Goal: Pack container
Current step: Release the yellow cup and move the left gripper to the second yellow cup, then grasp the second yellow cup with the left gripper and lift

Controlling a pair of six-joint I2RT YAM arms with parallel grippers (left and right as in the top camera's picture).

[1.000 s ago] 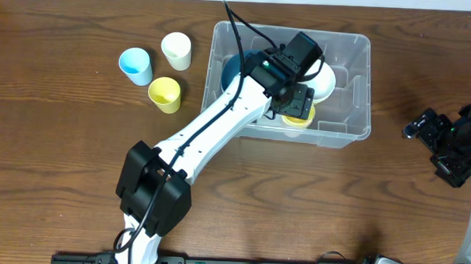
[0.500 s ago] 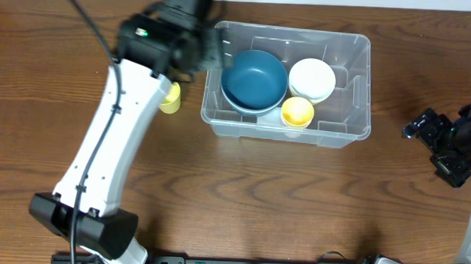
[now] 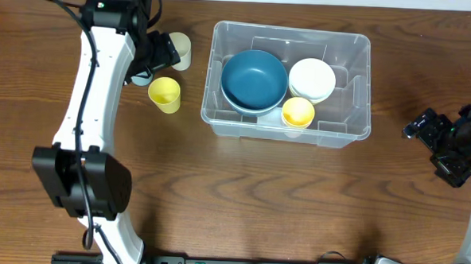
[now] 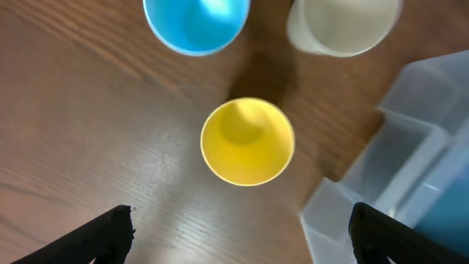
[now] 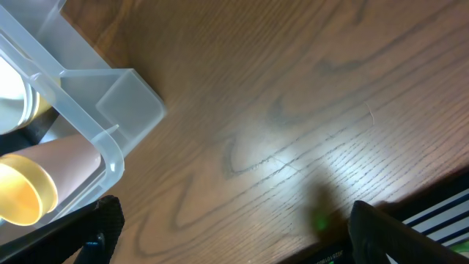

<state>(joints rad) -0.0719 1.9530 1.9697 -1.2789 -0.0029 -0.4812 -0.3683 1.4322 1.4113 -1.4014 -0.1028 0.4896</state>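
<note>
Jaws of the left gripper (image 4: 242, 233) stand spread and empty. Ahead of them sit a blue cup (image 4: 196, 22), a yellow cup (image 4: 248, 141) nearest, and a cream cup (image 4: 343, 26), with the container (image 4: 410, 154) to their right. The right gripper (image 5: 234, 235), jaws also wide and empty, has the container's corner ahead-left.

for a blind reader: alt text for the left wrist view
A yellow cup stands upright on the wooden table, ahead of the open fingers. Beyond it are a blue cup and a cream cup; the clear container shows at right.
</note>
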